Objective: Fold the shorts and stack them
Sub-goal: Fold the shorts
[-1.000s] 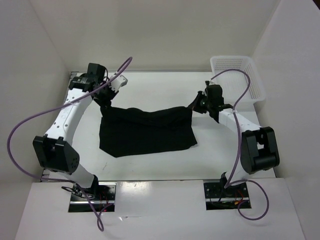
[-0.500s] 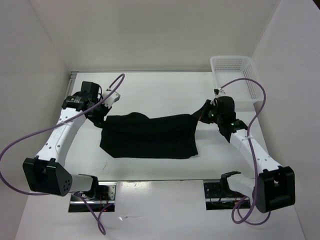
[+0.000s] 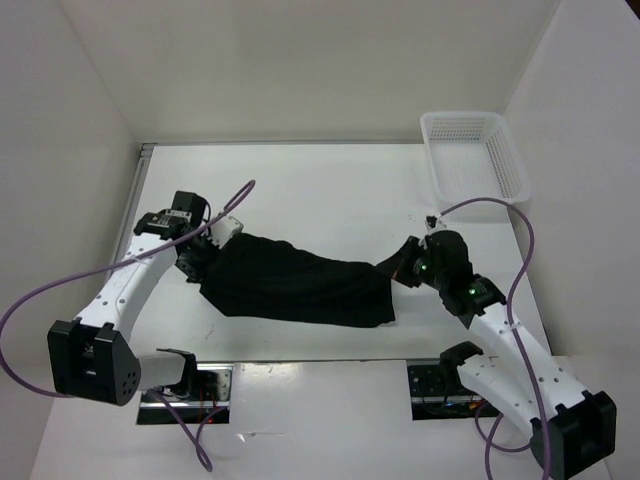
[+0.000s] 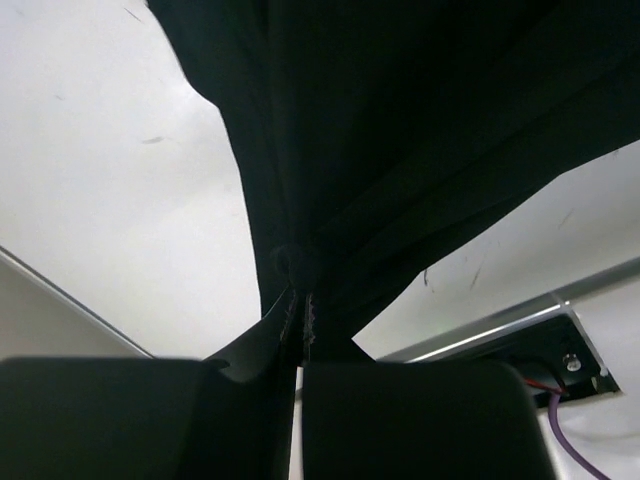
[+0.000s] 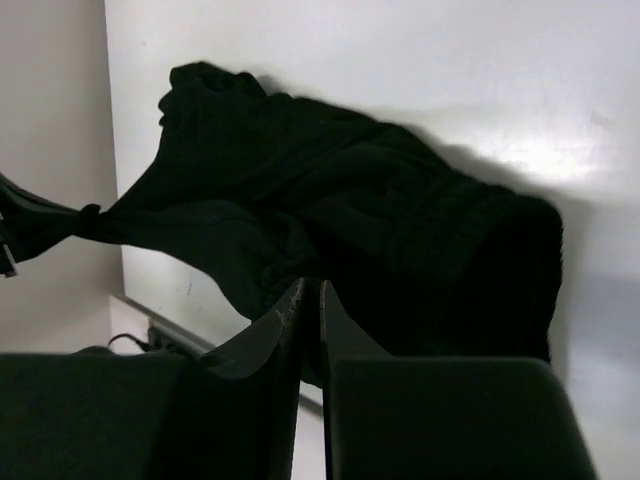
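Observation:
The black shorts (image 3: pixel 290 285) lie stretched across the near middle of the white table, partly doubled over. My left gripper (image 3: pixel 197 257) is shut on their left edge; in the left wrist view the fabric (image 4: pixel 400 120) is pinched between the closed fingers. My right gripper (image 3: pixel 400 268) is shut on their right edge; in the right wrist view the cloth (image 5: pixel 340 220) bunches at the fingertips (image 5: pixel 296 300). Both grippers hold the fabric well above the table.
A white plastic mesh basket (image 3: pixel 476 155) stands at the back right corner. White walls enclose the table on three sides. The table's near edge and metal rail (image 4: pixel 500 330) run just below the shorts. Purple cables loop off both arms.
Both grippers have moved toward the near edge, carrying the far edge of the shorts forward over the rest. The shorts now look narrower from front to back.

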